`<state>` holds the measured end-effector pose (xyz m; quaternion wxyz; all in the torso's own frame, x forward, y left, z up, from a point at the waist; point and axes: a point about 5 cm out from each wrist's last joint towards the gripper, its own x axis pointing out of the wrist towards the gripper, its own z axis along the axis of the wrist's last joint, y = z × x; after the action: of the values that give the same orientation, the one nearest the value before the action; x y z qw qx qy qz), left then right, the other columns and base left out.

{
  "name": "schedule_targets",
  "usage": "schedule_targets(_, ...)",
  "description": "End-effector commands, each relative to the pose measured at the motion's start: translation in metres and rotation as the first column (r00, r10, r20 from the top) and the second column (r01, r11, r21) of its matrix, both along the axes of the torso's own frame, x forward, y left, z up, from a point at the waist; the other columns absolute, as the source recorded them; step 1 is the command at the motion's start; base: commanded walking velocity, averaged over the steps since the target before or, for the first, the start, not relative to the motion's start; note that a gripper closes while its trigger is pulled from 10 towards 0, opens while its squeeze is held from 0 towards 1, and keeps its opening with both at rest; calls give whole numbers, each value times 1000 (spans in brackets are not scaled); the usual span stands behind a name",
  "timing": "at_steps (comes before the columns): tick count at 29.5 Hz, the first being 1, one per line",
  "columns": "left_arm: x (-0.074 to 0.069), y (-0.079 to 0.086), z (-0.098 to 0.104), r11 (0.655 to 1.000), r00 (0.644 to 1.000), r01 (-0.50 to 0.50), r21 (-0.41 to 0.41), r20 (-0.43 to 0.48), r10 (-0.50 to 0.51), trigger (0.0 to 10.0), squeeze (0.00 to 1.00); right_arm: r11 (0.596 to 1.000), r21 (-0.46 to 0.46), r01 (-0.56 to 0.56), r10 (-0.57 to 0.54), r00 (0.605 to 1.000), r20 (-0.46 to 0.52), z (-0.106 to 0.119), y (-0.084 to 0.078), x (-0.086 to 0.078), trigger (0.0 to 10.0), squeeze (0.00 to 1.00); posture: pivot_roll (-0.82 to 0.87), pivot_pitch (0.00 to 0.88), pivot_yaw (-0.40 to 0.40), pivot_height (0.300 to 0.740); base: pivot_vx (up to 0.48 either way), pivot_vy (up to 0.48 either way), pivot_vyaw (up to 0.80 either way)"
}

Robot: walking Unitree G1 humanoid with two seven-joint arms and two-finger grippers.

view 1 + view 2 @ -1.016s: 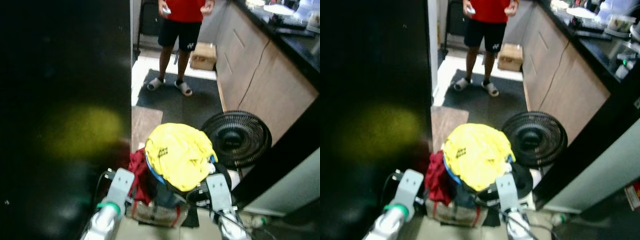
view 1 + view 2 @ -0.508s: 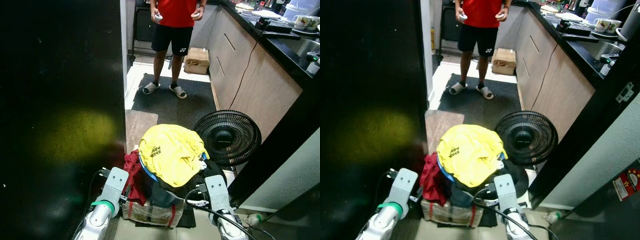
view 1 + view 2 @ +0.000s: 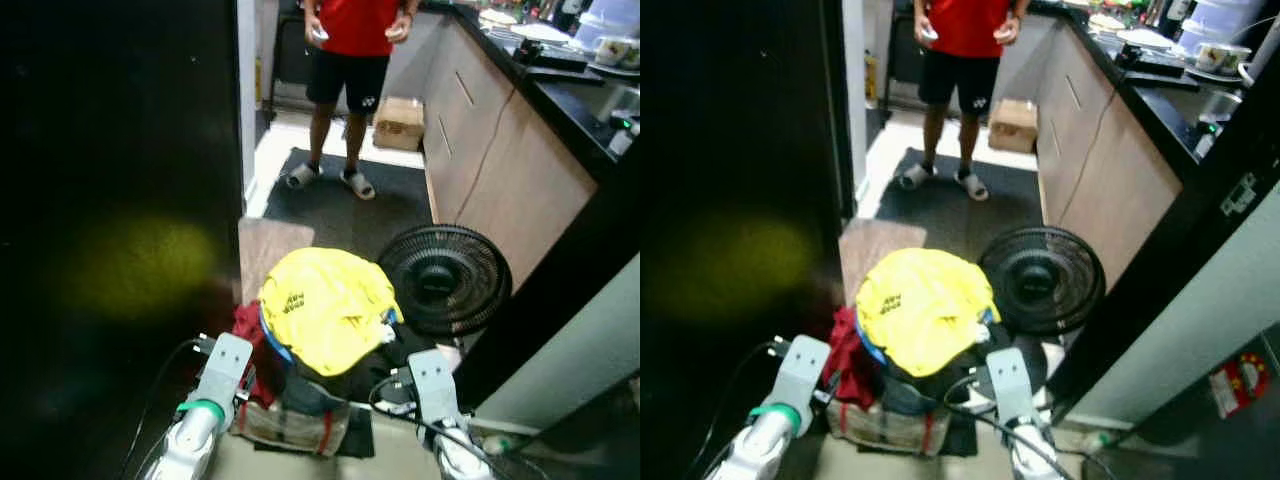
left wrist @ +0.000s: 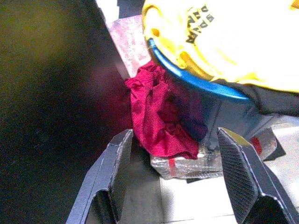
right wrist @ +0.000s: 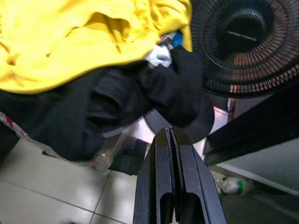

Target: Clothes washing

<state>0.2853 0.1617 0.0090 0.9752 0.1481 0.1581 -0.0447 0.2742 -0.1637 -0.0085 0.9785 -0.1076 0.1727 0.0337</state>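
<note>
Both head views are softly blurred throughout. The dark panel point(image 3: 120, 200) beside the yellow shirt point(image 3: 325, 305) is left almost black, broken by a dull yellowish reflection. The floor beyond the shirt is brightly lit. Wrist views are sharper, slightly grainy.

Ahead of you a person point(image 3: 352, 60) in a red shirt stands on a dark mat point(image 3: 340, 205). A black fan point(image 3: 443, 279) sits on the floor by the cabinets point(image 3: 490, 170); a cardboard box point(image 3: 400, 122) lies behind.

yellow shirt point(image 3: 923, 308) atop laundry basket point(image 3: 872, 352) | fan point(image 3: 1041, 279) beside | person point(image 3: 962, 60) beyond
</note>
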Motion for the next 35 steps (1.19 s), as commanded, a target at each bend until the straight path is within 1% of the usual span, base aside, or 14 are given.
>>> schedule_targets(1,-1,-4,-2,1000,1000,6,-5,-8,-6,10000,0,1000,-6,16,-16,1000,-23,-4,-5,-4,10000,0,80,0,-22,740,0,0,0)
schedule_targets(9,-1,-4,-2,1000,1000,9,-1,-8,-9,10000,0,1000,-7,14,-14,1000,-24,-4,-5,-4,10000,0,79,0,-21,740,0,0,0)
schedule_targets(16,0,-7,-1,1000,1000,6,-26,-3,-6,10000,0,1000,-9,10,-10,1000,-24,-4,-5,-3,10000,0,79,0,-22,740,0,0,0)
schedule_targets(21,1,-7,0,1000,1000,5,-28,9,-5,10000,0,1000,-9,5,-5,1000,-21,-3,-5,-3,10000,0,79,0,-24,740,0,0,0)
schedule_targets(26,1,-5,0,1000,1000,-11,-29,17,12,10000,0,1000,-9,3,-3,1000,-20,-3,-5,-2,10000,0,79,0,-26,740,393,0,0)
schedule_targets(27,1,-3,-1,999,1000,-31,-15,4,31,10000,0,1000,-9,3,-3,1000,-20,-3,-5,-2,10000,0,78,0,-26,740,0,0,0)
schedule_targets(32,1,-2,-1,1000,1000,-29,-9,6,29,10000,0,1000,-9,3,-3,1000,-20,-3,-5,-2,10000,0,78,0,-26,740,0,0,0)
schedule_targets(35,1,-3,-1,1000,1000,-21,-1,13,21,10000,0,1000,-8,4,-4,1000,-23,-3,-5,-3,10000,0,78,0,-26,740,358,0,0)
